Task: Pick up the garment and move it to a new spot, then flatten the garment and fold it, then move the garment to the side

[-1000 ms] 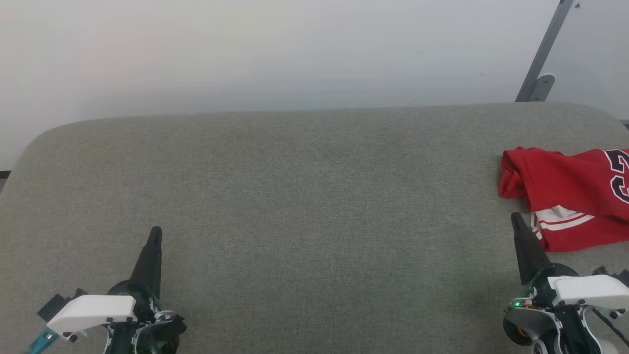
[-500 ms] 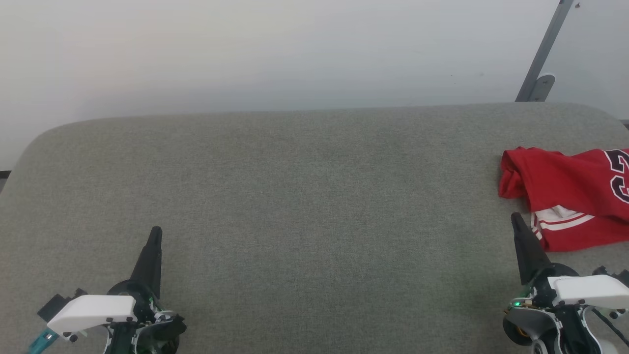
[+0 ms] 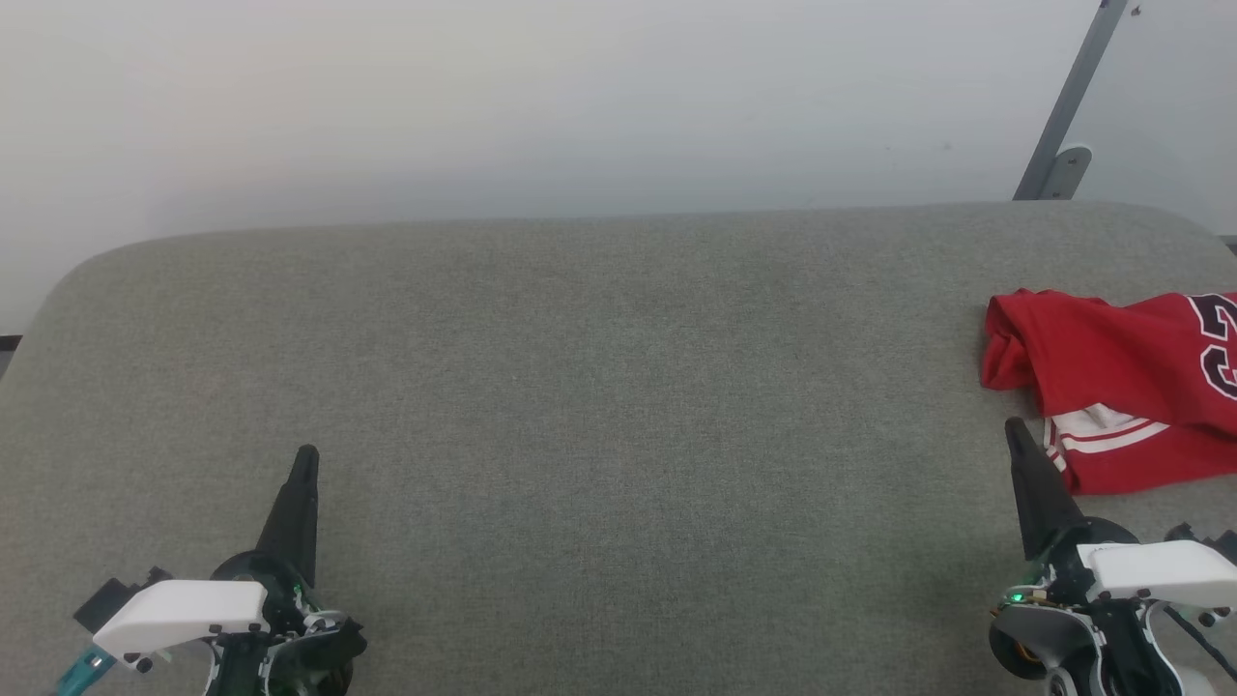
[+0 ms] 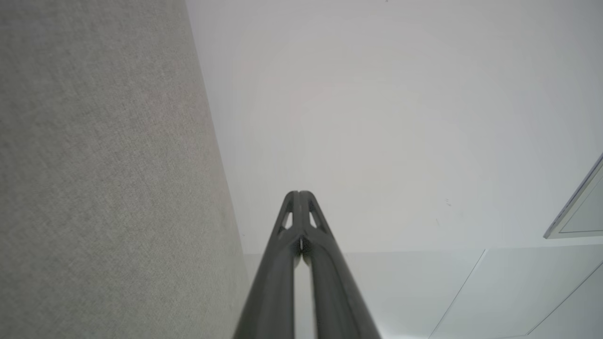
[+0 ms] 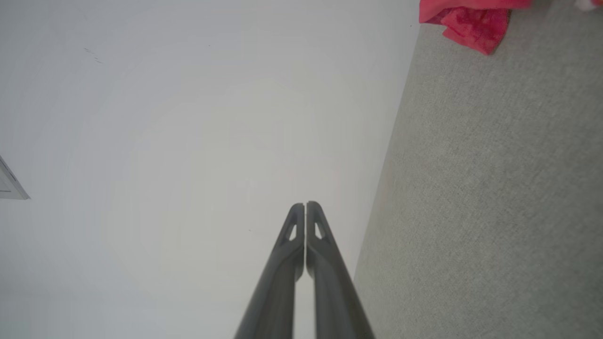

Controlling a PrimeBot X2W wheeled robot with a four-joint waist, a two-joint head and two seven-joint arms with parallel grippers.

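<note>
The garment (image 3: pixel 1121 377), a red jersey with white striped trim and part of a dark number, lies bunched at the right edge of the grey padded table (image 3: pixel 618 387), partly cut off by the head view's border. A red corner of the garment (image 5: pixel 471 23) peeks in at the top of the right wrist view. My right gripper (image 3: pixel 1015 427) rests shut just left of the garment's lower trim, fingers pressed together (image 5: pixel 305 205). At the lower left my left gripper (image 3: pixel 307 452) is shut too, with nothing in it (image 4: pixel 298 193).
A pale wall (image 3: pixel 541 106) rises behind the table's rounded far edge. A grey metal strut with a bracket (image 3: pixel 1063 126) leans at the back right. The grey surface stretches wide between the two grippers.
</note>
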